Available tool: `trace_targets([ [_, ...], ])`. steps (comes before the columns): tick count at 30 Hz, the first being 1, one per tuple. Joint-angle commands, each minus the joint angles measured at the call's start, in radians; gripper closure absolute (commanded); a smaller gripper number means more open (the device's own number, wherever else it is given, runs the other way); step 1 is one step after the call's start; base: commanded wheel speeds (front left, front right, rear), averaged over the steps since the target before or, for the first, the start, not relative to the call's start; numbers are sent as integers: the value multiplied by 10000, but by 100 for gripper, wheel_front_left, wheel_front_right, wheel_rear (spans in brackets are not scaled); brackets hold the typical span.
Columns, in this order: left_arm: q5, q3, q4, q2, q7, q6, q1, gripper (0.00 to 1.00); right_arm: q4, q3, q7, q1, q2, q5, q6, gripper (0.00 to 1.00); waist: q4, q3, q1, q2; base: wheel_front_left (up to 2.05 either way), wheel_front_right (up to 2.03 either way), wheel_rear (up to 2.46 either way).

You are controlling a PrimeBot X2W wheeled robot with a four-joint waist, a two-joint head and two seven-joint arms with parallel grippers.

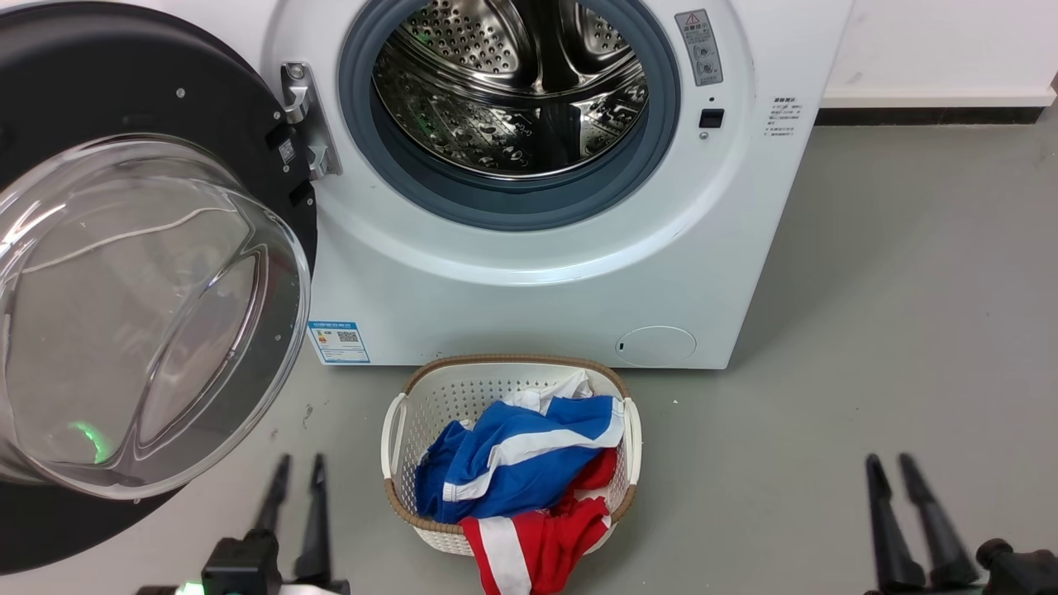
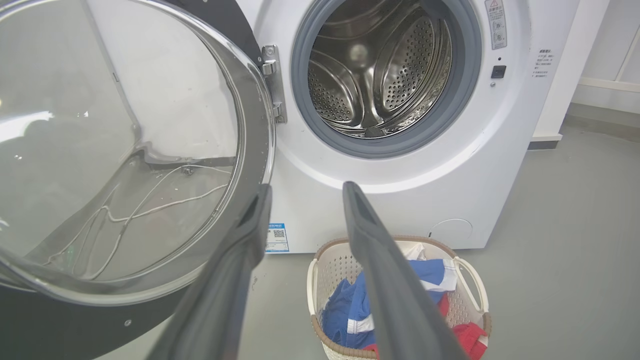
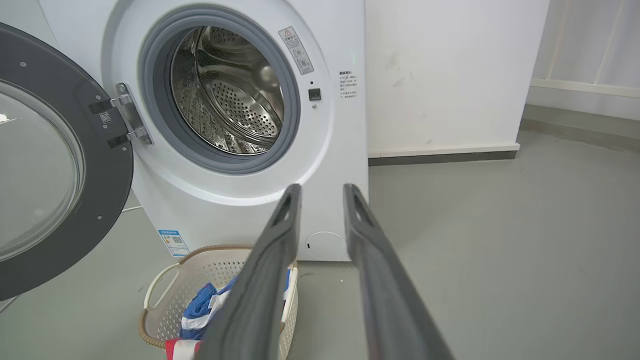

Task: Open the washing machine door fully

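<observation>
The white washing machine (image 1: 537,281) faces me, its steel drum (image 1: 512,83) exposed inside the grey gasket. The washing machine door (image 1: 140,314) stands swung wide to the left on its metal hinge (image 1: 306,116), glass bowl bulging toward me. It also appears in the left wrist view, the washing machine door (image 2: 125,165), and in the right wrist view, the washing machine door (image 3: 50,165). My left gripper (image 1: 297,467) is open, low at the left, just right of the door's lower rim and touching nothing. At the lower right my right gripper (image 1: 891,464) is open and empty above bare floor.
A white laundry basket (image 1: 397,438) holding blue, white and red clothes sits on the grey floor right in front of the machine, between my grippers. A white wall with a dark skirting (image 1: 926,116) runs to the right of the machine.
</observation>
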Motion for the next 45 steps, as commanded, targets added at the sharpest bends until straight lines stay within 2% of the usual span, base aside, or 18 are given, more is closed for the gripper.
trace_targets([
  [1, -37, 9, 51, -4, 21, -5, -5, 100, 24, 13, 2, 8, 0, 37, 0, 100, 0, 0, 0, 0, 0, 0, 0],
  [2, -10, -2, 161, -15, 43, -3, 58, 100, 136, 7, 8, 29, 0, 12, 0, 100, 0, 0, 0, 0, 0, 0, 0],
  [24, -4471, 318, 606, -15, 1093, -395, -611, 100, 808, 127, 801, -839, -235, 4384, 0, 100, -25, 1, 0, 0, 0, 0, 0],
  [45, -7811, 543, 929, -14, 1869, -694, -1108, 100, 1330, 106, 1489, -1504, -332, 7553, -1, 100, -49, 2, 0, 0, 0, 0, 0],
])
